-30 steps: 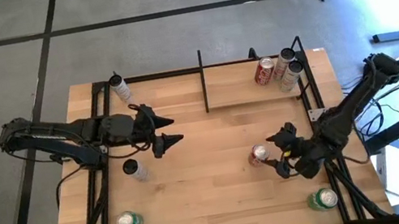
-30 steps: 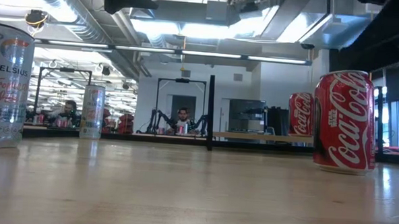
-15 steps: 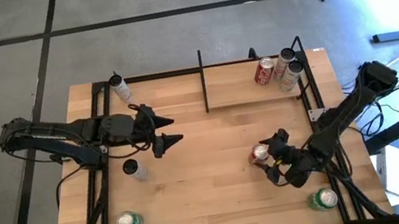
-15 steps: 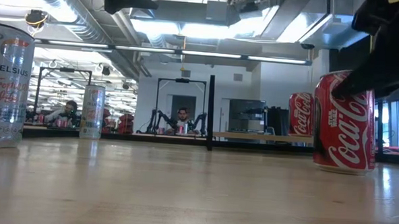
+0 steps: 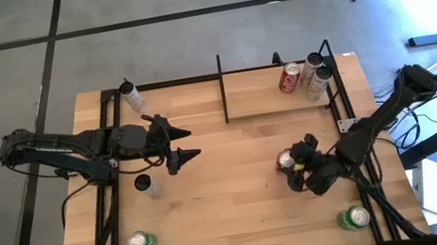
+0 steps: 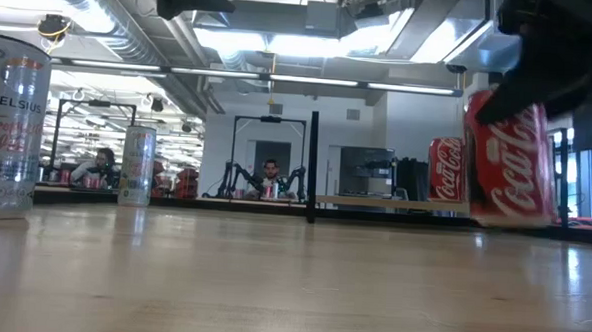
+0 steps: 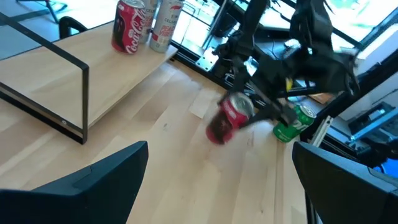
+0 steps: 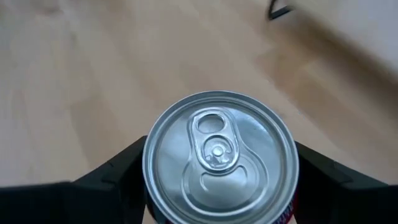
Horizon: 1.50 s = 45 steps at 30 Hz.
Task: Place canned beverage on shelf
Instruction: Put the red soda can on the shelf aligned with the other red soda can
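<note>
Red can (image 6: 508, 160) in right pincer (image 5: 296, 165)

A red cola can (image 6: 509, 160) hangs tilted just above the table (image 6: 271, 285), with a dark gripper (image 6: 556, 57) on its top. A tall white can (image 6: 8, 123) stands far left.

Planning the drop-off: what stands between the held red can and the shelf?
Nothing visible on the bare tabletop between. The right claw grips the red can, lifted and tilted; the shelf lies beyond it, three cans clustered at its right end, the rest free.
</note>
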{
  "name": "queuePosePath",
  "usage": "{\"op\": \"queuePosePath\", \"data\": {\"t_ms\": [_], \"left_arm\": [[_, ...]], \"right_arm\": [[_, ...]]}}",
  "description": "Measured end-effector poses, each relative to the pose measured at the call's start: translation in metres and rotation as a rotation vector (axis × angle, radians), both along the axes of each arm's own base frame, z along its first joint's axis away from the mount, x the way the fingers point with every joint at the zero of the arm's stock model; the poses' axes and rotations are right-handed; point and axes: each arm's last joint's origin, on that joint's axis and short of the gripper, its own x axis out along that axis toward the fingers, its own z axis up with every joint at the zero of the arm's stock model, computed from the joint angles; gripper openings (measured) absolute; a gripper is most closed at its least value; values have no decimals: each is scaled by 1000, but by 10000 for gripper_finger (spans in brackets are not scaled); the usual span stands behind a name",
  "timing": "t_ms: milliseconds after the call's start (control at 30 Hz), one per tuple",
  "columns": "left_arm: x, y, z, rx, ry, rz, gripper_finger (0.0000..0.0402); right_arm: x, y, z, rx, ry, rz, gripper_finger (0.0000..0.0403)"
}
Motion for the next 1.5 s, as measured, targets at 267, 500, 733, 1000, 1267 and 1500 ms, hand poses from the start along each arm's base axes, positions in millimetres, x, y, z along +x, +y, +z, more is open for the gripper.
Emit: {"op": "queuePosePath", "data": {"t_ms": [267,500,733,1000,1267,1500], "left_arm": [[0,0,0,-1,1,-6,394],[0,0,0,48,8,-15,394],[0,1,0,58,7,10,394],[0,2,0,67,6,31,394],[0,2,0,68,6,32,394],[0,2,0,68,6,32,394]], "right_arm": [[-17,-52,43,-60,30,-166,269],[-29,-101,56,-163,74,-300,269],[-23,-140,48,-202,92,-329,269],[-25,-175,38,-226,137,-360,269],[-27,-191,24,-194,91,-368,269],[-32,-200,18,-208,108,-410,269]]}}
